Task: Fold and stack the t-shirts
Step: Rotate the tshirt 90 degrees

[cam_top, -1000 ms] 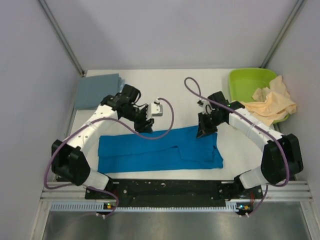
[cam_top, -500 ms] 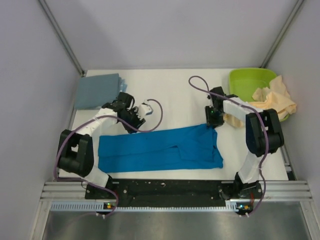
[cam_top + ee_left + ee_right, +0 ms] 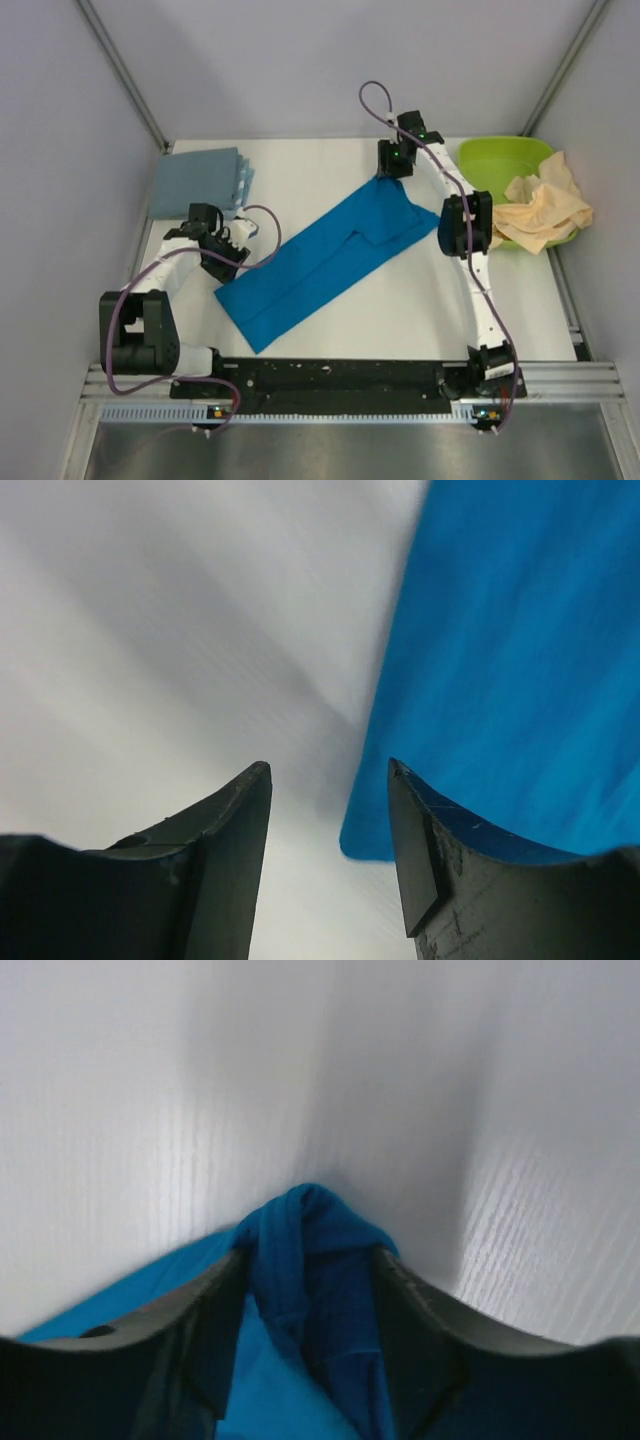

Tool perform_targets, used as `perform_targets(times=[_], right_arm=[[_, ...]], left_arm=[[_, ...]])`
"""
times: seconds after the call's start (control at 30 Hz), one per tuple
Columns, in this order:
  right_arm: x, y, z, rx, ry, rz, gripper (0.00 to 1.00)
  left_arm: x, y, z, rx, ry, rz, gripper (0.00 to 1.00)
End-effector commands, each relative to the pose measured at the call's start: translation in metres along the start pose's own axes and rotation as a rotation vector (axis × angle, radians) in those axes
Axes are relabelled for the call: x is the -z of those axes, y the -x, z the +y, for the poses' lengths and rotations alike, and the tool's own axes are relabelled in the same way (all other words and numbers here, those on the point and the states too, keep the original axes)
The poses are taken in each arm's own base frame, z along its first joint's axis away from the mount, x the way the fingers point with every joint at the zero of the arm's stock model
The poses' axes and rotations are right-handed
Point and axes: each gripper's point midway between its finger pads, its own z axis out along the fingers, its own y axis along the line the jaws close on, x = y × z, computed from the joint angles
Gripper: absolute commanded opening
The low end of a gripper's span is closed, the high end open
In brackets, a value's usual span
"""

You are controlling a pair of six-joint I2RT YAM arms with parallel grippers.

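1. Opening around a bunched corner of the bright blue t-shirt (image 3: 320, 262), my right gripper (image 3: 392, 168) sits far out across the table; the wrist view shows its fingers (image 3: 215, 1305) spread apart with a wad of blue cloth loose between them.
2. My left gripper (image 3: 330, 780) is spread, with a clear gap between the two dark fingers (image 3: 232, 825) and nothing held. The near corner of the blue shirt lies just beside one finger, apart from it as far as I can tell; that view is streaked with blur.
3. From above, the blue shirt stretches in a long diagonal band across the white table (image 3: 300, 170), from the right gripper at the far side down towards the left arm.
4. Dull grey-blue t-shirts (image 3: 195, 182) lie in a flat folded stack at the far left corner.
5. A pale cream-peach t-shirt (image 3: 540, 210) drapes crumpled over the rim of the lime-green tub (image 3: 500, 160) at the far right.
6. Pale grey walls with metal corner struts close the cell on three sides; a slotted metal rail (image 3: 350, 385) carries both arm bases along the near edge.
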Motion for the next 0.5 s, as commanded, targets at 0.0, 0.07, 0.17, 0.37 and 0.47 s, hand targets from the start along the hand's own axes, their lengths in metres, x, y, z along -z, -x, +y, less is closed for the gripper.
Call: perform_targets(times=[0.0, 0.07, 0.17, 0.37, 0.47], right_arm=[[0.013, 0.045, 0.011, 0.006, 0.049, -0.105, 0.58], [0.043, 0.060, 0.006, 0.033, -0.003, -0.168, 0.61], [0.092, 0.055, -0.008, 0.066, -0.120, -0.204, 0.63], [0.142, -0.005, -0.039, 0.050, -0.284, -0.152, 0.65], [0.141, -0.041, -0.051, -0.024, -0.307, -0.108, 0.65]], left_arm=[[0.000, -0.018, -0.015, 0.021, -0.023, 0.027, 0.55], [-0.004, -0.025, -0.020, 0.014, -0.044, 0.051, 0.55], [-0.009, -0.033, -0.021, 0.011, -0.053, 0.083, 0.55], [-0.017, -0.032, -0.020, 0.004, -0.082, 0.106, 0.54], [-0.023, -0.040, -0.014, -0.011, -0.052, 0.139, 0.41]])
